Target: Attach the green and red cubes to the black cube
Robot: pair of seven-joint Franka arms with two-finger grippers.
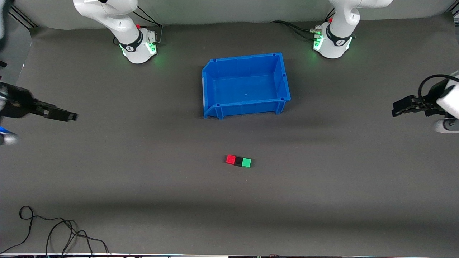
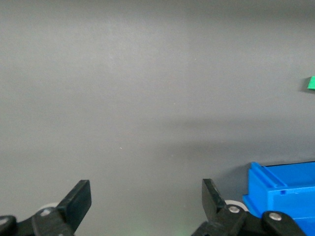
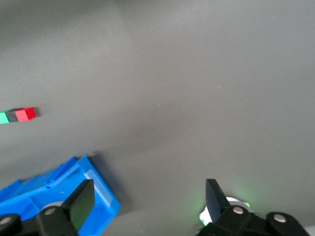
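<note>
Fingers of the left gripper stand wide apart with nothing between them, up over bare mat at the left arm's end of the table. Those of the right gripper are spread just as wide and hold nothing, over the right arm's end. Both arms wait well apart from the cubes. On the grey mat, the red cube, black cube and green cube sit touching in one row, black in the middle, nearer the front camera than the blue bin.
</note>
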